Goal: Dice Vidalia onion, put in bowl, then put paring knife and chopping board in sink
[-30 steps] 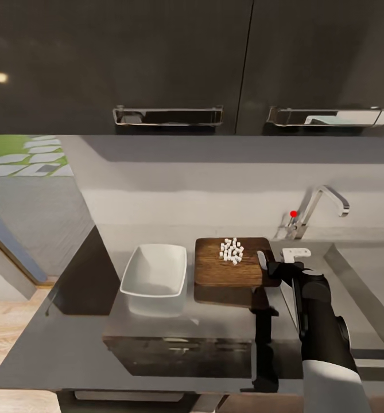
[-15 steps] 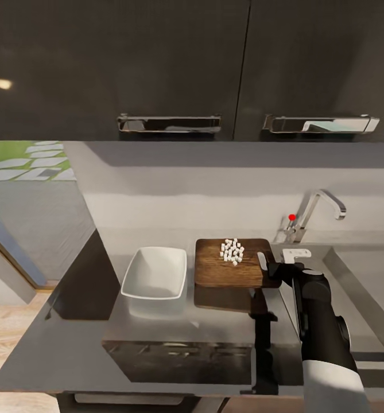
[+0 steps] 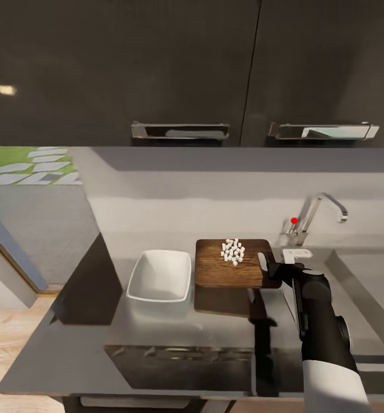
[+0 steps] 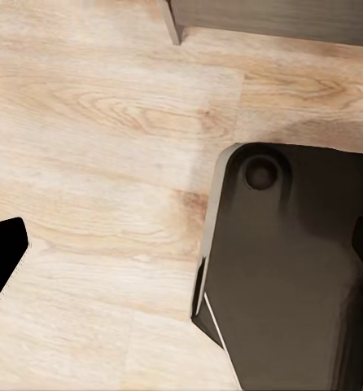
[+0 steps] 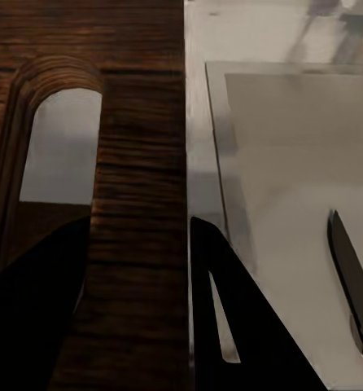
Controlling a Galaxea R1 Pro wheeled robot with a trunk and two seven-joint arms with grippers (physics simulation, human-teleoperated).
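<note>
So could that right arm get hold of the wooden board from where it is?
Probably yes. The right claw already sits at the chopping board end nearest the sink, its fingers straddling the strip beside the board's hole. Nothing lies between them; only the onion pieces ride on top.

The chopping board [image 3: 229, 265] is occupied at its far half by a heap of diced onion [image 3: 232, 251], while its near half is left bare. Its 3 o'clock edge is closed off by the right gripper [image 3: 270, 269], whose fingers [image 5: 230, 326] are seen straddling that edge in the right wrist view. At 9 o'clock of the board, the bowl [image 3: 160, 277] is set just beside it, with a narrow strip of countertop [image 3: 174, 327] between. Open counter is left at 6 o'clock of both. At 1 o'clock, the faucet [image 3: 315, 215] is raised over the sink [image 3: 364, 281]. Overhead room is bounded by the upper cabinets [image 3: 192, 69]. The paring knife [image 5: 352, 281] is seen lying beyond the board's edge.
</note>
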